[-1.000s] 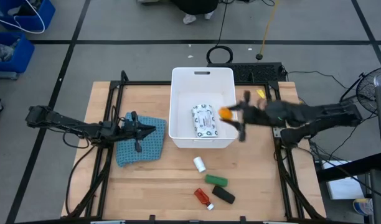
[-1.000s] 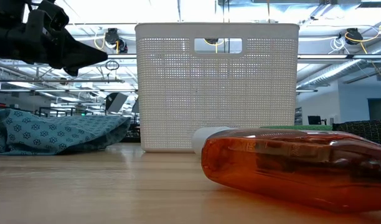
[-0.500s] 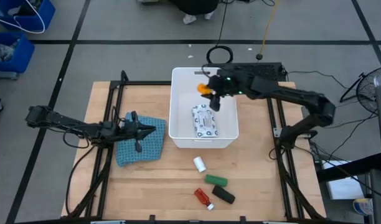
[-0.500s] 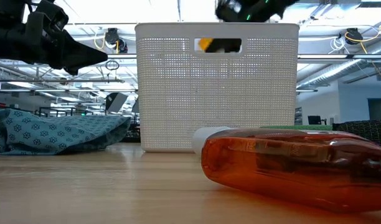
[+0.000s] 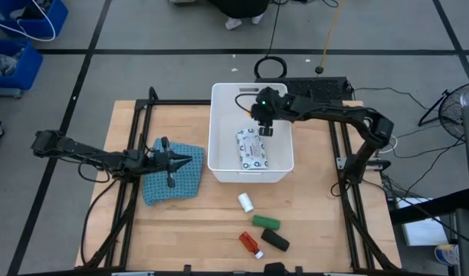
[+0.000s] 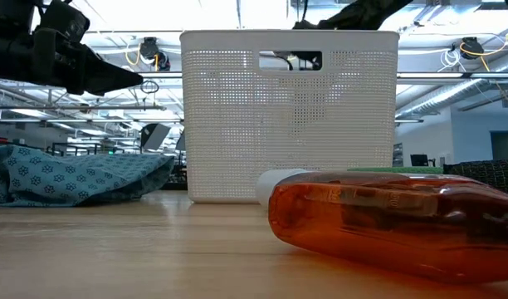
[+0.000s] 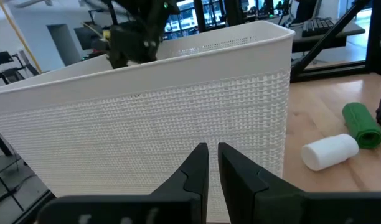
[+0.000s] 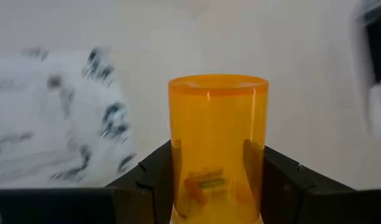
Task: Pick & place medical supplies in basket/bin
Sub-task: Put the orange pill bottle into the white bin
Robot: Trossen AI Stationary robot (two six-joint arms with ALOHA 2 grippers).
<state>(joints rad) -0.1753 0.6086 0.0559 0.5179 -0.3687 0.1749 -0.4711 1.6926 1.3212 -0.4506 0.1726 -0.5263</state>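
Note:
The white bin (image 5: 214,138) stands mid-table with a white printed packet (image 5: 252,149) lying on its floor. My right gripper (image 5: 264,126) reaches down into the bin's far part, shut on an orange bottle (image 8: 218,143); its own body hides the bottle in the high view. A white roll (image 5: 245,202), green block (image 5: 266,222), black block (image 5: 275,241) and red bottle (image 5: 250,244) lie on the table nearer than the bin. My left gripper (image 5: 192,160) hovers shut and level over a blue-teal cloth (image 5: 169,184), left of the bin. My right gripper pinches the orange bottle's round sides (image 8: 178,168) between its two fingers (image 8: 150,180), which lie along the bottle. The gripper slants down into the bin from the table's right. The bottle's flat end (image 8: 218,84) points away from the wrist, clear of the packet.
Black frame rails (image 5: 135,176) run along both sides of the wooden table. Blue crates (image 5: 20,46) sit on the floor at the far left. Cables and a black box (image 5: 319,86) lie behind the bin. The red bottle (image 6: 387,228) fills the low view's foreground.
My right gripper has carried the orange bottle from the bin's right wall toward the table's far and left side, over the bin's far end, then tipped downward and sunk into the bin. It has stayed shut on the bottle.

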